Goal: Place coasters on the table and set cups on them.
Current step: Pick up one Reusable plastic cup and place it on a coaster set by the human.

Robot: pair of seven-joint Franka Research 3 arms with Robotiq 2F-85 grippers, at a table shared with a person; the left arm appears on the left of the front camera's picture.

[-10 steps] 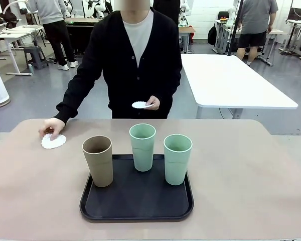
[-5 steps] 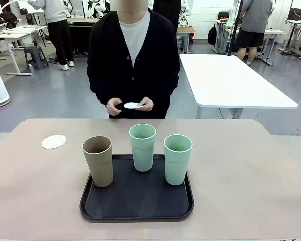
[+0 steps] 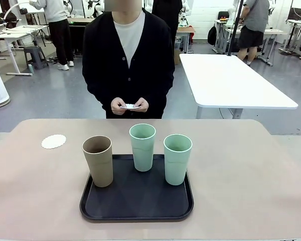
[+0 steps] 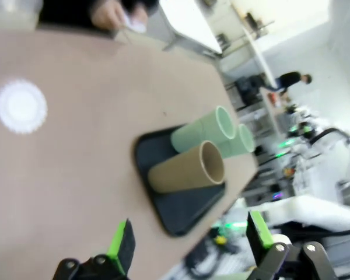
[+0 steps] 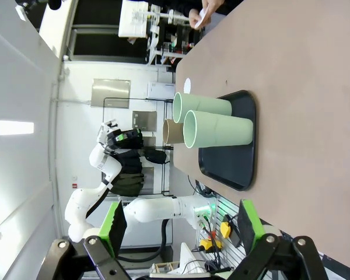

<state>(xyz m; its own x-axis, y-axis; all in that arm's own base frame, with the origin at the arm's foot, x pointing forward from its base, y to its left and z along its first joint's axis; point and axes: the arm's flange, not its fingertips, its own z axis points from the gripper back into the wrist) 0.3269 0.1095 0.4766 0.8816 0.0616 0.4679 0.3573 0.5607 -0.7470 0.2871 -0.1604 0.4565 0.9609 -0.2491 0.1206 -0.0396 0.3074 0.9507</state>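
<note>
Frontally, hands [image 3: 118,106] clasp coaster [image 3: 130,106] — left gripper [image 4: 189,230], right gripper [image 5: 182,213] agape.

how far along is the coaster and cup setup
Done: one coaster lies on the table. In hand: the person's hands hold a second coaster. Left: the tan cup, the middle green cup and the right green cup stand on the black tray, none on a coaster. The left tool and right tool are open and hold nothing.

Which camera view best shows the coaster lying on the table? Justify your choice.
The left wrist view: the coaster appears largest, nearly face-on, scalloped edge visible. The front view shows it smaller and flattened; the right wrist view, a tiny spot.
</note>
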